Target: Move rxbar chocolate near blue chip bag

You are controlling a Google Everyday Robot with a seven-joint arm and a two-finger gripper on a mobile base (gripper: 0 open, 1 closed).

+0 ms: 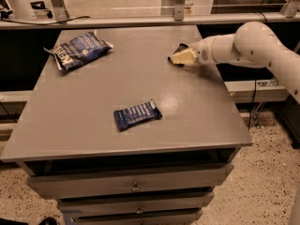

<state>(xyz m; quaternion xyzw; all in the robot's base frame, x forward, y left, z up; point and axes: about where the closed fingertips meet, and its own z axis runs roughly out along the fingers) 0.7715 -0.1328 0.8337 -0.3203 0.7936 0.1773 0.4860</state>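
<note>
Your grey table (140, 74) carries three things, well apart from one another. Take the middle of the top as the clock's centre, with twelve at the far edge. At ten o'clock, close to the far left corner, the blue chip bag (78, 49) lies flat and skewed to the edges. At six o'clock, between the centre and the front edge, a small dark blue bar wrapper (137, 115) lies flat, slightly slanted. At two o'clock, near the right edge, you find the gripper (182, 57) low over the top with the rxbar chocolate (178, 49) right at its tip. Whether that bar rests on the surface cannot be told.
</note>
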